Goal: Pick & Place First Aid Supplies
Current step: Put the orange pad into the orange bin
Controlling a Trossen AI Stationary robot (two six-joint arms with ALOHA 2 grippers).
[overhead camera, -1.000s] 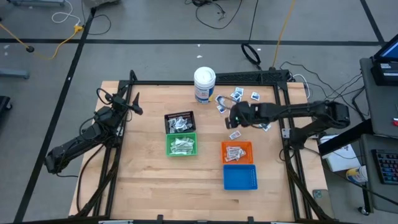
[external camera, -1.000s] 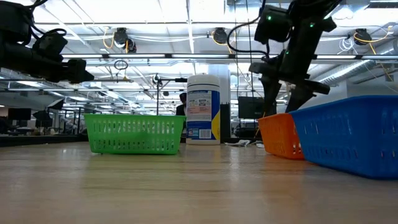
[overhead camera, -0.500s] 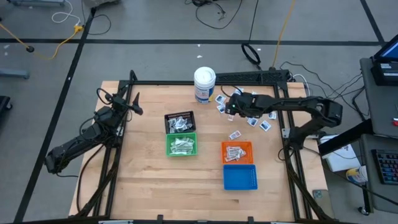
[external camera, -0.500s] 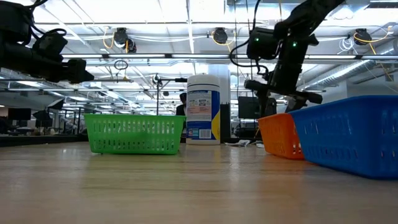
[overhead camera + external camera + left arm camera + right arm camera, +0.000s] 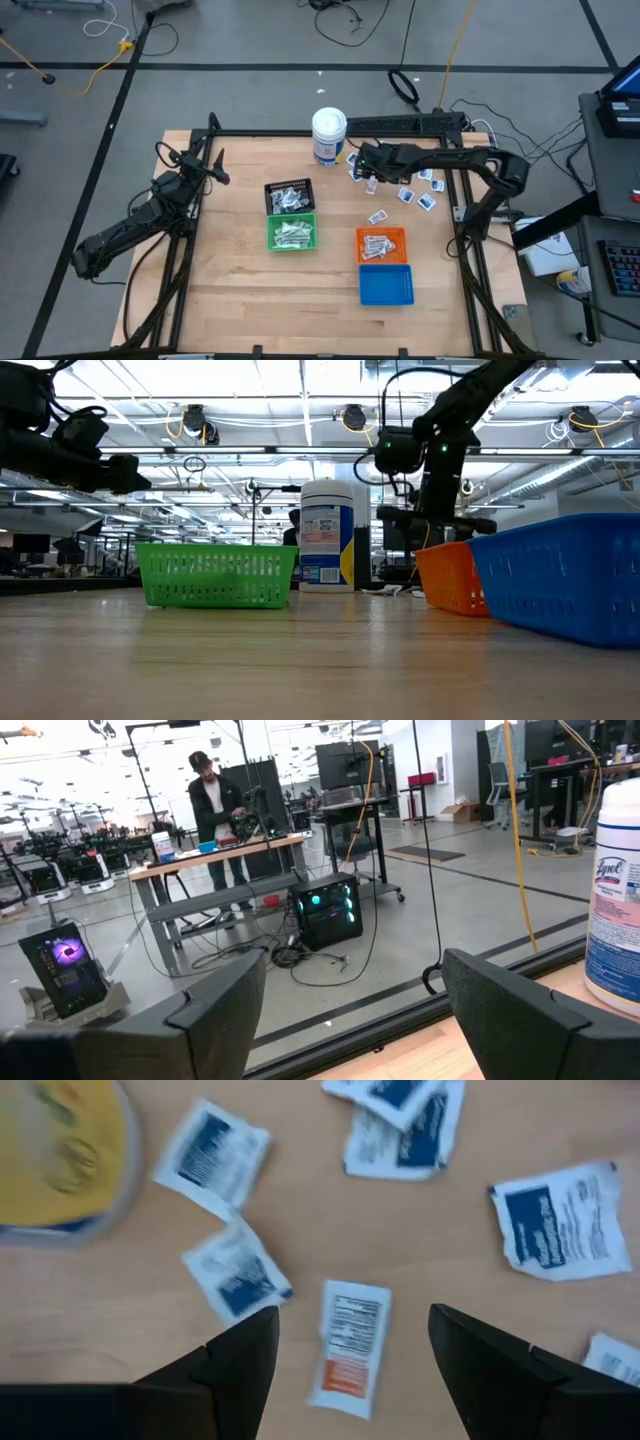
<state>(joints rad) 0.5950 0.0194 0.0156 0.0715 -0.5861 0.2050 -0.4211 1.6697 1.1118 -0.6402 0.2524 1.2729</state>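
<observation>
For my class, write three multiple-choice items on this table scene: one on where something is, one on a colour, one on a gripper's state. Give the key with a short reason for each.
1. Where is the right gripper?
A. Over the loose packets beside the white canister
B. Over the blue basket
C. At the table's left edge

2. What colour is the print on the lower end of the packet between the right gripper's fingers in the right wrist view?
A. Green
B. Orange
C. Purple

3. What is the state of the right gripper?
A. Shut on a packet
B. Shut and empty
C. Open, holding nothing

Key:
1 A: the high view shows it above the packets next to the canister.
2 B: that packet has an orange end.
3 C: its fingers stand apart with the packet lying on the table between them.
</observation>
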